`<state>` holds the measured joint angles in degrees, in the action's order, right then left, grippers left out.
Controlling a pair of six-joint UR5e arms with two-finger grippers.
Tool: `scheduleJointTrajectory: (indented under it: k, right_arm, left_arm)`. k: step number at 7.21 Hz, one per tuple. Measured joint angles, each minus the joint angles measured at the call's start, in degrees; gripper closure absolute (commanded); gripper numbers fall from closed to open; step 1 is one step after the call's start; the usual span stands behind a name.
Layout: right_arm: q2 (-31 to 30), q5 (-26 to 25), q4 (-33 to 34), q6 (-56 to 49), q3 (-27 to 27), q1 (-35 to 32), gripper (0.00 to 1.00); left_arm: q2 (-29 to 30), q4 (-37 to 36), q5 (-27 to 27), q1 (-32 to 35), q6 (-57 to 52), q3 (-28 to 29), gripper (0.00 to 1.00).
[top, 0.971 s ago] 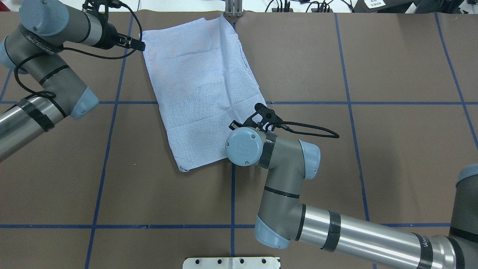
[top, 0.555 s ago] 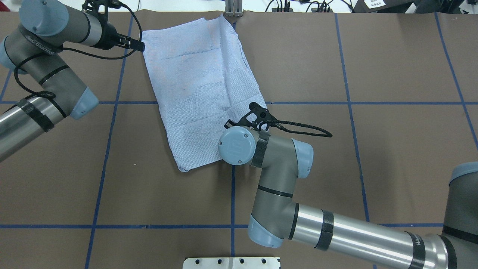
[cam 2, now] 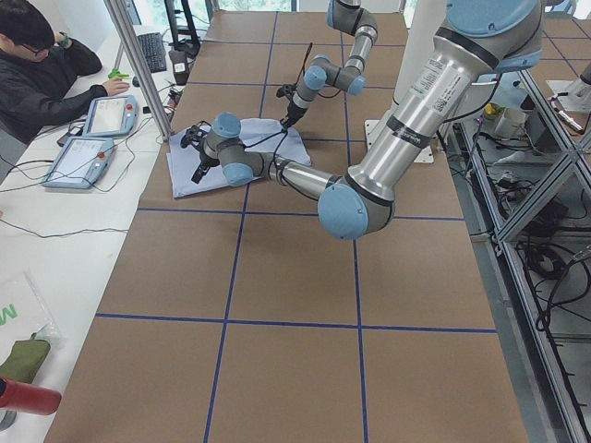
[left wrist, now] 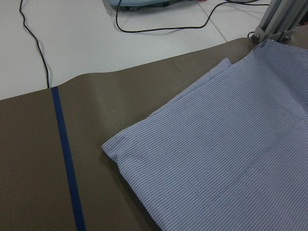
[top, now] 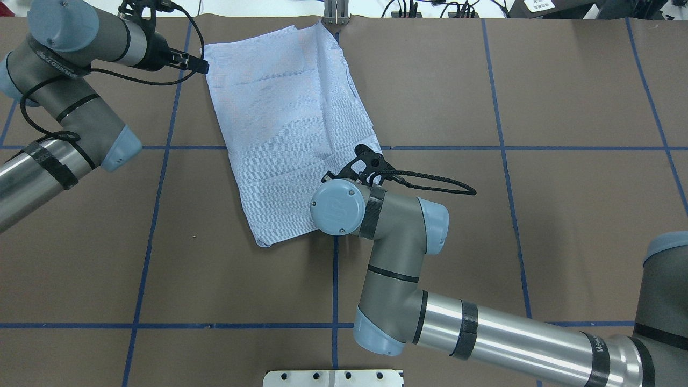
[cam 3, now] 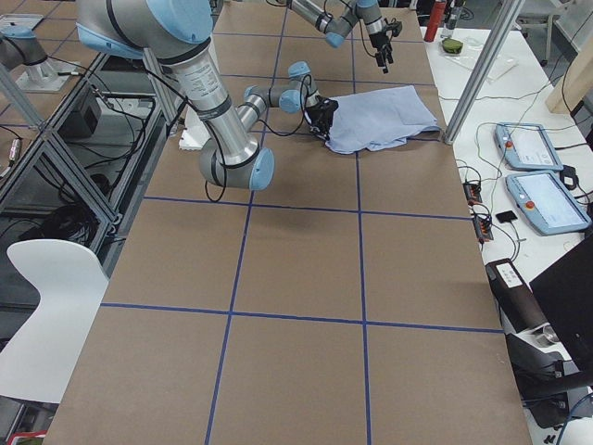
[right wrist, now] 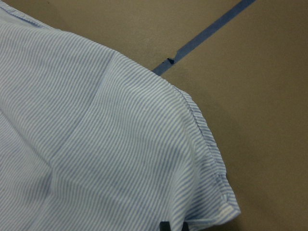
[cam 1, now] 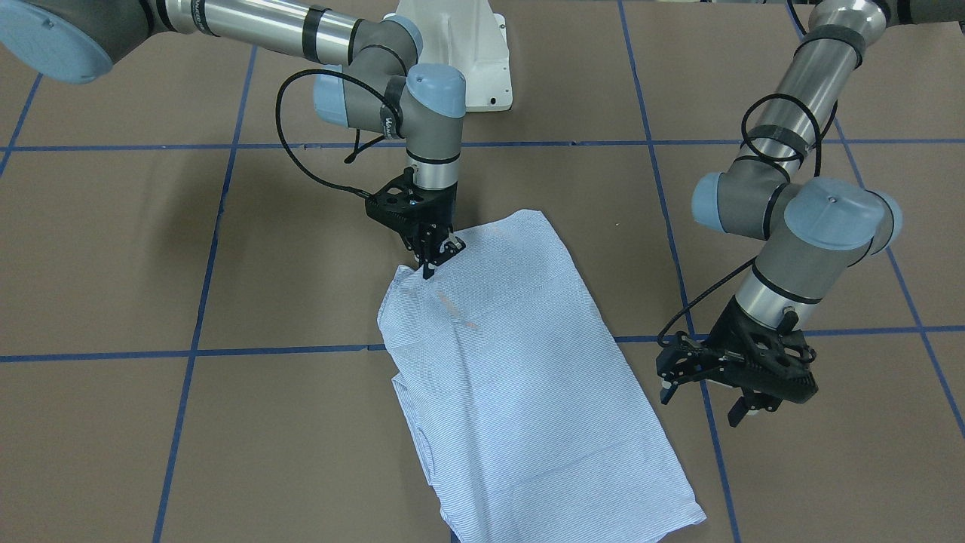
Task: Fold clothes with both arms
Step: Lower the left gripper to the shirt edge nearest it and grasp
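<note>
1. Since the earlier overhead picture, the silver-grey tubular right arm point(top: 398, 226) has barely moved at the near end of the light blue-and-white finely striped shirt point(top: 285, 134). The silver-grey left arm point(top: 80, 107) has not shifted.
2. Nearest, the black right gripper point(cam 1: 437, 256) sits on the near right hem of the shirt, which lies flat as a folded oblong on the brown table with blue tape lines point(top: 537, 242). Its fingers pinch cloth.
3. Farther off, the black left gripper point(cam 1: 701, 407) hovers just beside the far left corner with its fingers spread, holding nothing.
4. The step in hand looks like setting grips for the next fold. Both grippers likely need to pinch an edge before lifting.
</note>
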<state>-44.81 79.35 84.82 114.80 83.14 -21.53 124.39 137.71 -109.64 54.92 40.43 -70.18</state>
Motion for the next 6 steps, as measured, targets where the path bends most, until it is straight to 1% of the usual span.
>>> scheduleJointTrajectory:
  k: [1,2,4,5,6]
  right_arm:
    - [0.0,0.0,0.0,0.0,1.1,0.0,1.0]
    - [0.0,0.0,0.2,0.0,2.6,-0.1,1.0]
    - [0.0,0.0,0.3,0.2,4.5,-0.1,1.0]
    - [-0.1,0.0,0.3,0.2,4.8,-0.1,1.0]
    - [-0.1,0.0,0.3,0.3,5.0,-0.1,1.0]
  left_arm:
    - [-0.8,0.0,-0.1,-0.5,2.0,-2.1,0.0]
    - [-3.3,0.0,-0.1,-2.4,6.9,-7.1,0.0]
    - [-11.2,0.0,0.2,-9.2,16.8,-21.2,0.0]
    - [-15.2,0.0,1.2,-12.9,22.8,-27.4,0.0]
    - [-18.3,0.1,4.9,-17.0,29.5,-31.3,0.01]
